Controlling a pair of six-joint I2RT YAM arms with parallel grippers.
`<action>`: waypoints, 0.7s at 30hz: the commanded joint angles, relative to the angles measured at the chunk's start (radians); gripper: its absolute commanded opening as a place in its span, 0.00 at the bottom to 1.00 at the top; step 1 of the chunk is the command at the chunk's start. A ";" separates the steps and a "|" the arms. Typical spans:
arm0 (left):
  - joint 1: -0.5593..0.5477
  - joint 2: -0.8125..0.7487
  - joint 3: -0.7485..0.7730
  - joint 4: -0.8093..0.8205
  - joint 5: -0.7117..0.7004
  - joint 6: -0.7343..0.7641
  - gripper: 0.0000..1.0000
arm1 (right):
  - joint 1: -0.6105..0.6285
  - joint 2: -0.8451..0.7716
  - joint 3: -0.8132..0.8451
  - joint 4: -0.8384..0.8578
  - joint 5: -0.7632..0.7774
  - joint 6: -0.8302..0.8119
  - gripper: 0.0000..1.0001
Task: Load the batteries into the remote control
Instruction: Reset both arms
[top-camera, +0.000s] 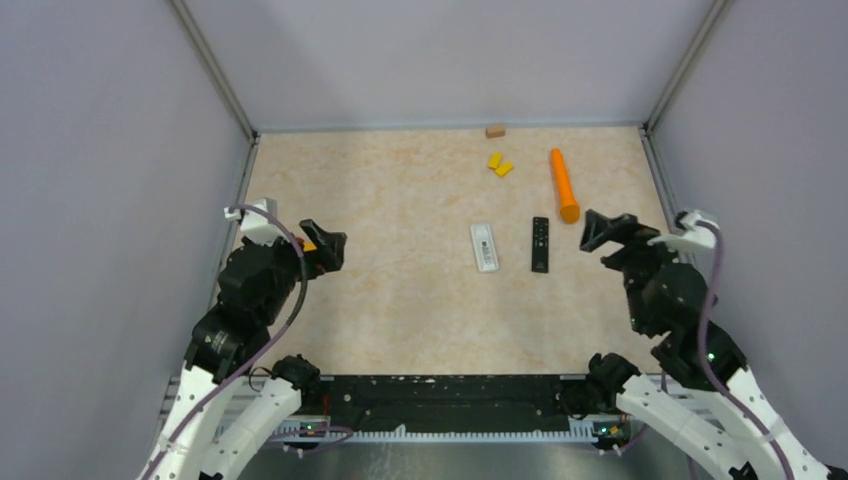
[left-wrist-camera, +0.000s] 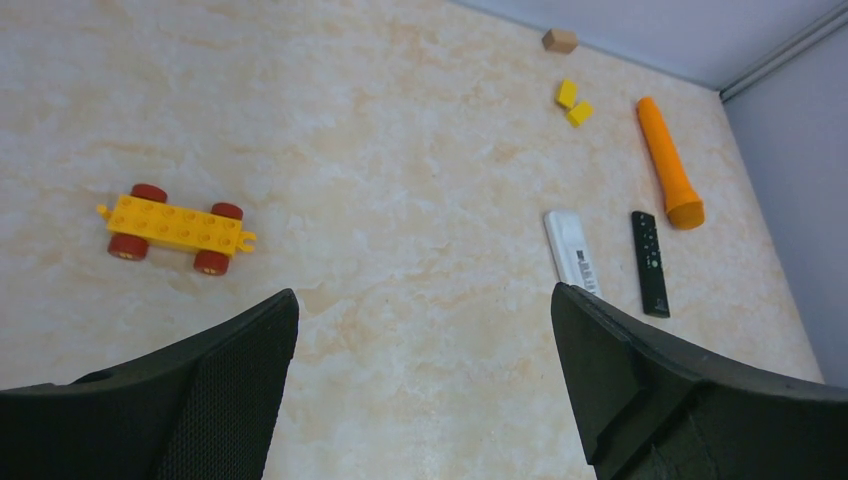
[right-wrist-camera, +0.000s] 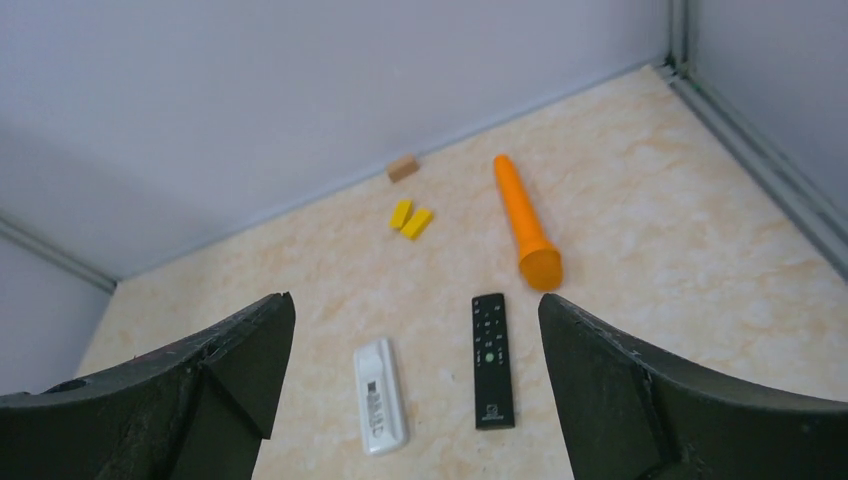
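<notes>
Left arm (top-camera: 245, 290) and right arm (top-camera: 675, 300) alike — white links, black joints, lilac cables (top-camera: 714, 262) — with matte-black, textured pincer fingers (left-wrist-camera: 200, 400).

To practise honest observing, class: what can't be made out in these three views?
Batteries: seen in no view.
White remote: cover on or off, too small in every view.
Yellow wheeled brick: top view, mostly hidden behind left gripper.
Black remote: button markings too small, all views.

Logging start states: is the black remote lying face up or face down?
Face up. The black remote lies flat with its rows of buttons showing in the right wrist view.
</notes>
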 joint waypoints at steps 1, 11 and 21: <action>0.003 -0.049 0.086 -0.066 -0.047 0.056 0.99 | -0.008 -0.117 0.062 -0.135 0.177 -0.026 0.94; 0.003 -0.138 0.223 -0.192 -0.076 0.116 0.99 | -0.008 -0.207 0.154 -0.226 0.280 -0.035 0.95; 0.003 -0.182 0.242 -0.223 -0.076 0.134 0.99 | -0.008 -0.225 0.170 -0.203 0.265 -0.045 0.96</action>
